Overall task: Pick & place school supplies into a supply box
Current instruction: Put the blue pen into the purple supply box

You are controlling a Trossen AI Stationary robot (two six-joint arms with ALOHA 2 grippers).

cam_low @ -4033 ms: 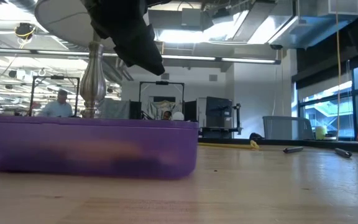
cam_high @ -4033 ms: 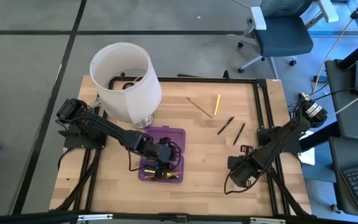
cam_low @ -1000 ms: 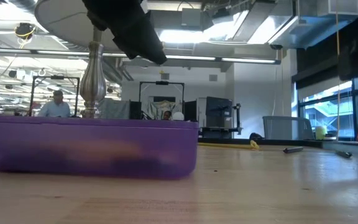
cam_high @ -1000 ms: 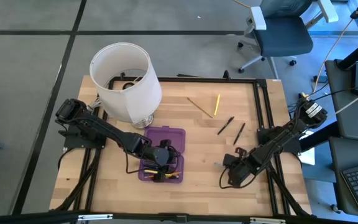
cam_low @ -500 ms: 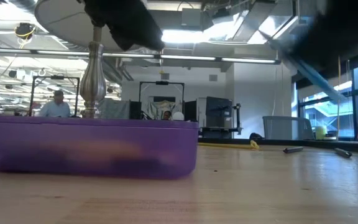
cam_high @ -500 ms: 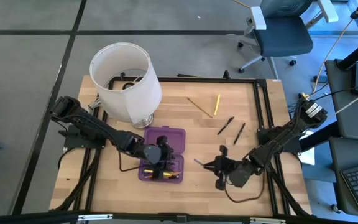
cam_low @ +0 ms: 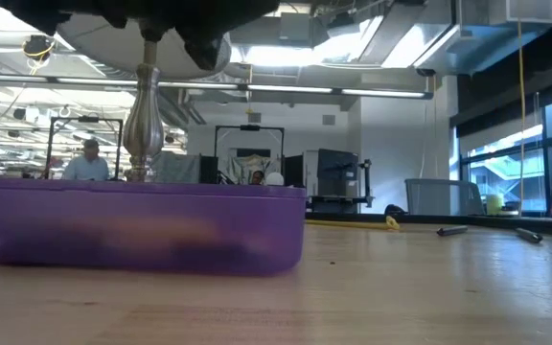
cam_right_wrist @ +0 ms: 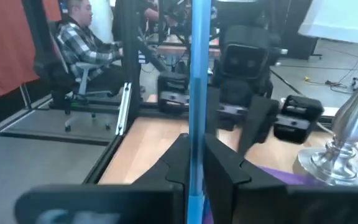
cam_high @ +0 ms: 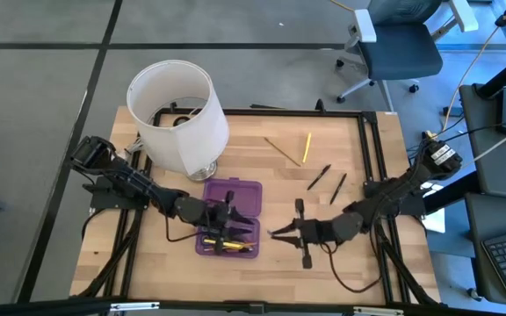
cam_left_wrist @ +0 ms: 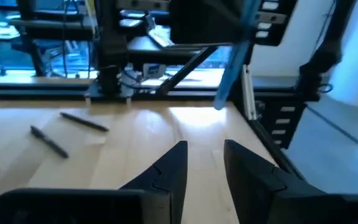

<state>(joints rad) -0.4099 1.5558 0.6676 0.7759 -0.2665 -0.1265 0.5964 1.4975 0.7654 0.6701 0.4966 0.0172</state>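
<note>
We see that the right arm has swung in across the bench (cam_high: 148, 263) from its 4 o'clock corner toward the middle within the last second, and its claw (cam_high: 279, 233) now sits just to the 3 o'clock side of the supply box (cam_high: 228, 230), clenched on a grey-blue pen (cam_right_wrist: 197, 93) that rises straight up between its fingers in the right wrist view. We judge this to be the carry leg of one pick and place: the pen is off the bench and close to the box but not yet over it, so the drop remains to be done. The left claw (cam_high: 227, 226) has shifted only slightly and hovers over the box at about 6 o'clock on the bench; in the left wrist view its fingers (cam_left_wrist: 169, 171) stand a little apart with nothing between them, so we call it released. The box is a translucent purple case with rounded corners, lid open, with yellow pencils and dark items already lying inside. Still out on the bench toward 1 o'clock are a wooden pencil (cam_high: 282, 149) and a yellow pencil (cam_high: 307, 147) meeting in a V, and nearer 3 o'clock two dark pens (cam_high: 328, 181) side by side, so we reckon several supplies are left.
</note>
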